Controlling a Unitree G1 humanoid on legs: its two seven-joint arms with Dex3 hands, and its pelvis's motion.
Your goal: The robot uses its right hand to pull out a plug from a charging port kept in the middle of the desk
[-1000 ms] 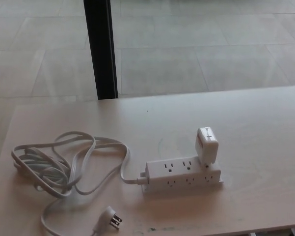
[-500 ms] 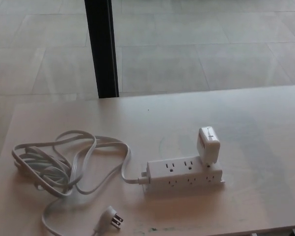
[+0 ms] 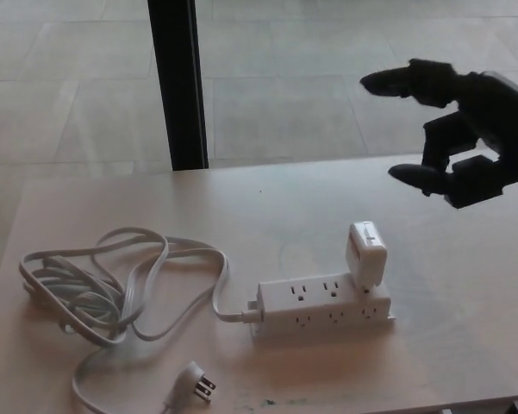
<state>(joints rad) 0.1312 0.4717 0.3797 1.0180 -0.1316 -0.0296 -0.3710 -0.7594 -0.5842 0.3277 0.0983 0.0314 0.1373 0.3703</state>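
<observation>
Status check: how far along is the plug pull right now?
Nothing is done yet: the white plug adapter sits in the right end of the power strip on the desk. In hand: the right hand hovers above and to the right of it, open, fingers apart, touching nothing. Left: lower onto the adapter, grip it and pull it free.

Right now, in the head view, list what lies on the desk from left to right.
Coiled white cord → loose wall plug → power strip → white charger plug standing in the strip's right end.
</observation>
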